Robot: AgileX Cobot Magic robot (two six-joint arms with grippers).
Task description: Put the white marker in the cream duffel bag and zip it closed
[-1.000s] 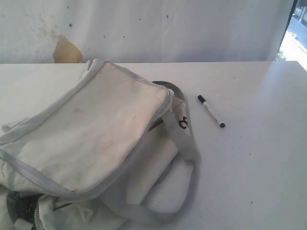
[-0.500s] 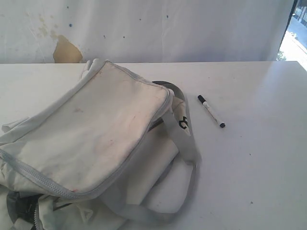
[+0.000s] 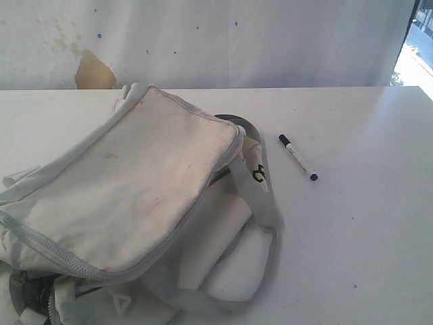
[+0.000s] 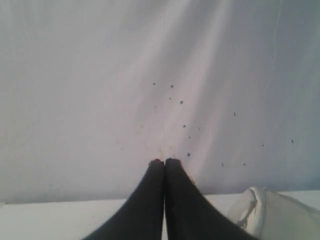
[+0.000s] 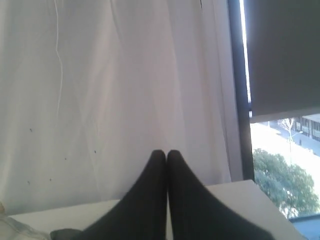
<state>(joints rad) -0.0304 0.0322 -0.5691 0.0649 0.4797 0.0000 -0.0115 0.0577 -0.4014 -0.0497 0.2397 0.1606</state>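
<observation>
Exterior view, marker: The white marker (image 3: 298,157) lies flat on the bare table (image 3: 365,237), right of the frame's centre, with its black cap toward the back wall.
Exterior view, bag: The cream duffel bag (image 3: 135,189) slumps across the lower left of the frame. Its grey strap (image 3: 260,196) loops out toward the marker, near it but not touching. Dark lining (image 3: 30,291) shows at the lower left corner beside the zipper (image 3: 40,244).
Exterior view, pincers: Neither is in the frame.
Handling, marker: It looks light, rigid and smooth, and being round it is likely to roll if nudged. The best hold is probably across the middle of the barrel, with the jaws square to its length.
Handling, bag: The fabric is soft and floppy and will probably give way under a push. The opening may need holding while the marker goes in. No zipper pull can be made out.
Left wrist view: The left gripper (image 4: 164,161) is closed tip to tip and holds nothing, facing the white backdrop. A pale corner of the bag (image 4: 280,212) shows beside it. The marker is not in view.
Right wrist view: The right gripper (image 5: 166,152) is also pressed shut and empty, facing the curtain and a window (image 5: 285,165). The marker is out of view, so it is judged to lie well apart from both pincers.
</observation>
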